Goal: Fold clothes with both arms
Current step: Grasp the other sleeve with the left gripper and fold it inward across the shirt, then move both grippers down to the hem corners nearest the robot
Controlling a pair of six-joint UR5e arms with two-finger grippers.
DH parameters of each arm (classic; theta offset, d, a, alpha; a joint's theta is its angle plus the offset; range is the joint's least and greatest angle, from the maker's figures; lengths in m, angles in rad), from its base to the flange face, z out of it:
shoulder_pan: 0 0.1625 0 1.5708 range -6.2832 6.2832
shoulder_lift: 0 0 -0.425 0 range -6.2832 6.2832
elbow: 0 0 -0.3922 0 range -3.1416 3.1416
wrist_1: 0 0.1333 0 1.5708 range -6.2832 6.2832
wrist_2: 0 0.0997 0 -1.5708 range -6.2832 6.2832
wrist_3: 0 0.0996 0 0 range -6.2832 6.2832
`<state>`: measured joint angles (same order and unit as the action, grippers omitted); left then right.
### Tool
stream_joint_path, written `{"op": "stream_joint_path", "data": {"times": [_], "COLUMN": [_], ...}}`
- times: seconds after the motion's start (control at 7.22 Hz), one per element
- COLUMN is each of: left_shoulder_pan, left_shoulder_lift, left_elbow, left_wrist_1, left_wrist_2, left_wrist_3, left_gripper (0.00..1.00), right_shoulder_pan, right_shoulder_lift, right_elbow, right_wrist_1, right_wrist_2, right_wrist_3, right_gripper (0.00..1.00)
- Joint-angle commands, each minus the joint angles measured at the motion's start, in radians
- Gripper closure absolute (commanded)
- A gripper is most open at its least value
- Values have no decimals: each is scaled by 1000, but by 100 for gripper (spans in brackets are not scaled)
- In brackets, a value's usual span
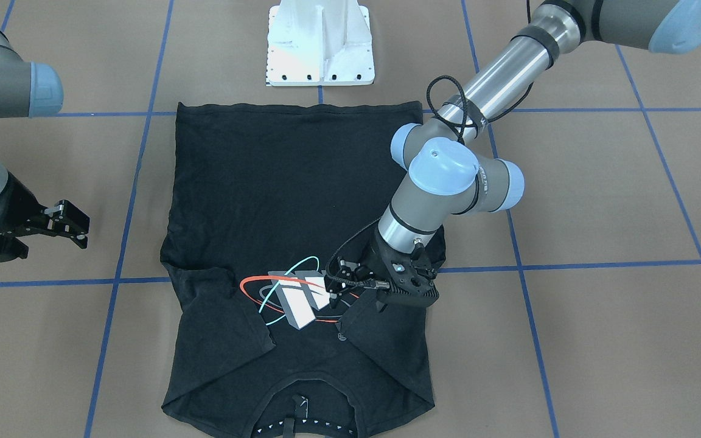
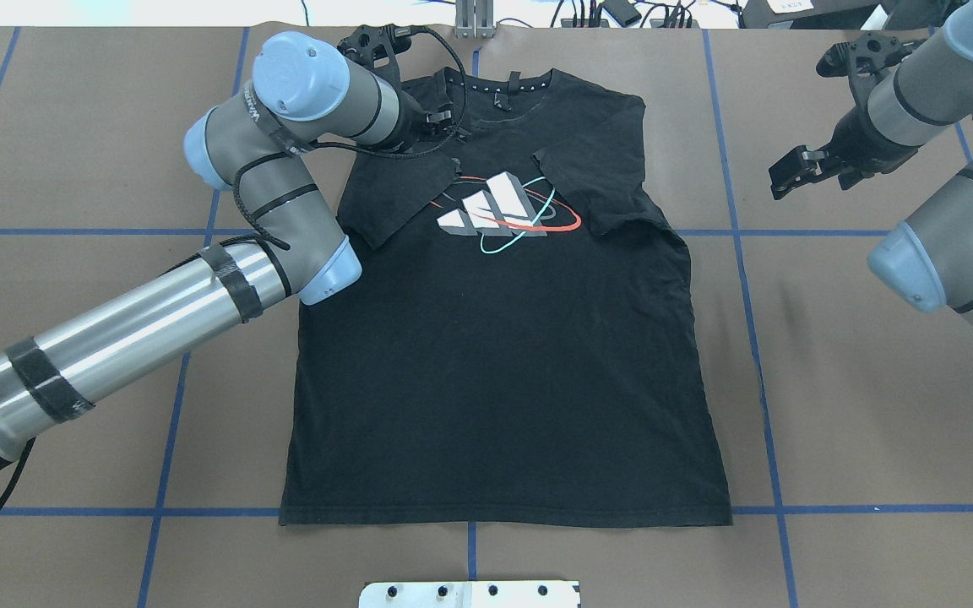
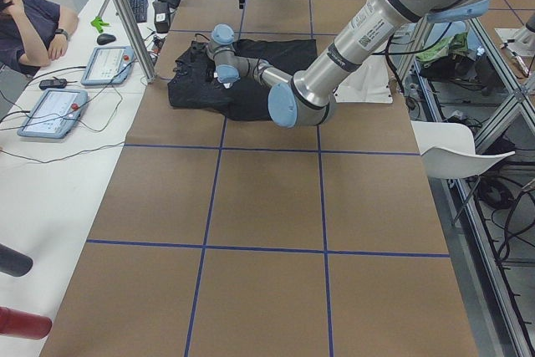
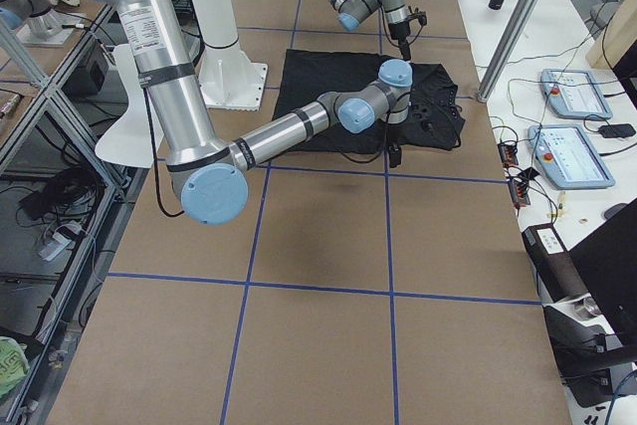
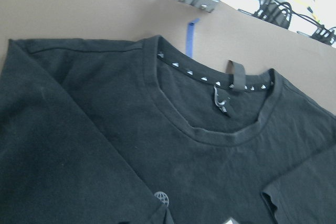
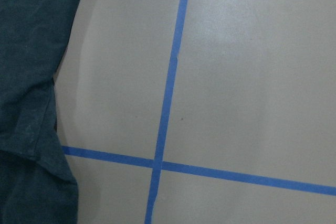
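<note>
Brown table (image 2: 833,380), blue tape grid (image 2: 752,338); white pedestal base (image 1: 320,42); tablet (image 3: 52,112) near seated person (image 3: 27,27).

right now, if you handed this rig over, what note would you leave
Left gripper: low over the folded-in left sleeve, beside the chest print; it is open.
Right gripper: open, empty, over bare table off the shirt's right side.
Black T-shirt: flat, print up, collar away from the robot.
Done: left sleeve and right sleeve folded in.
Left: body folds; hem lies unfolded.
</note>
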<state>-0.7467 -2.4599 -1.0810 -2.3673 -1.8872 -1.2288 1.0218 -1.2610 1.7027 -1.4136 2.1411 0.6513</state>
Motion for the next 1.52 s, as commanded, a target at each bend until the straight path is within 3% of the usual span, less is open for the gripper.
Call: {"op": "stream_joint_path", "data": {"times": [0.0,0.28,0.69,0.83,1.11,1.39], "left_shoulder_pan": [1,16,136,189,378,493], "left_shoulder_lift": [167,397,660,732,820,845], "left_elbow": [-251,-504,-754,-817,-887,-889], "left_wrist_1": [121,125,123,122,117,117], "left_wrist_2": [-59,-75,-58,-35,118,195], "left_wrist_3": [63,63,17,-23,-136,-216], "left_gripper": [0,0,0,0,0,0], "right_shoulder_pan": [-69,-152,-453,-568,-792,-890], "right_shoulder_lift": [-61,-191,-337,-394,-463,-468], "right_elbow": [81,245,450,515,572,577], "right_wrist_1": [71,108,108,108,108,108], "right_wrist_2": [-3,-23,-273,-368,-546,-627], "right_wrist_3": [170,304,579,664,821,887], "right_gripper": [0,0,0,0,0,0]}}
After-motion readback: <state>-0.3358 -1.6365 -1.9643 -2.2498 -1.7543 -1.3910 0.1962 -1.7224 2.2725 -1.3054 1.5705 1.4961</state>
